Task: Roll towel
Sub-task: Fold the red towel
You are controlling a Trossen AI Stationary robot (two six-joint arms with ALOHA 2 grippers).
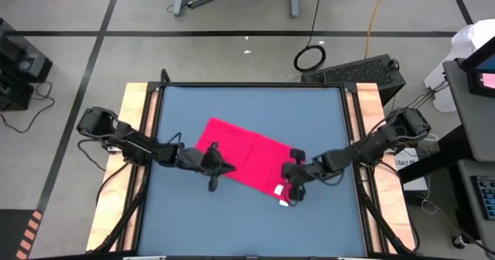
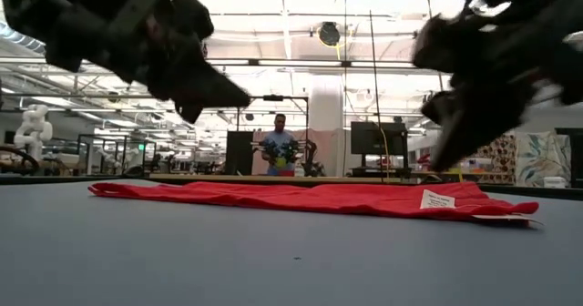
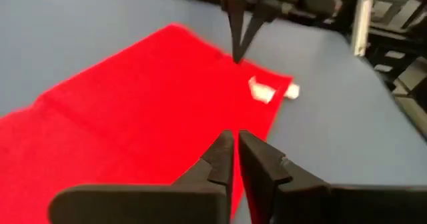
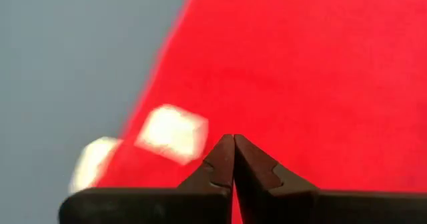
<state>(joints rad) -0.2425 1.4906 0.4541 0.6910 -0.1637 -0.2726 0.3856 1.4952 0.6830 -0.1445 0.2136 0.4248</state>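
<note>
Towel [image 1: 246,156] laid flat mid-table. Left gripper [image 1: 213,184] barely parted, nothing held. Right gripper [image 1: 291,196] closed, empty, by tag end. Cloth could be bunched if dragged.

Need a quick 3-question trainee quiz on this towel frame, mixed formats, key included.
1. True or false: the towel is already rolled up.
2. Which gripper is nearest the white tag? A) left gripper B) right gripper
3. Fill in: the right gripper's fingers are ____.

Key: 1 false, it lies flat on the table. 2 B; the left gripper is at the opposite end. 3 shut, holding nothing.
</note>
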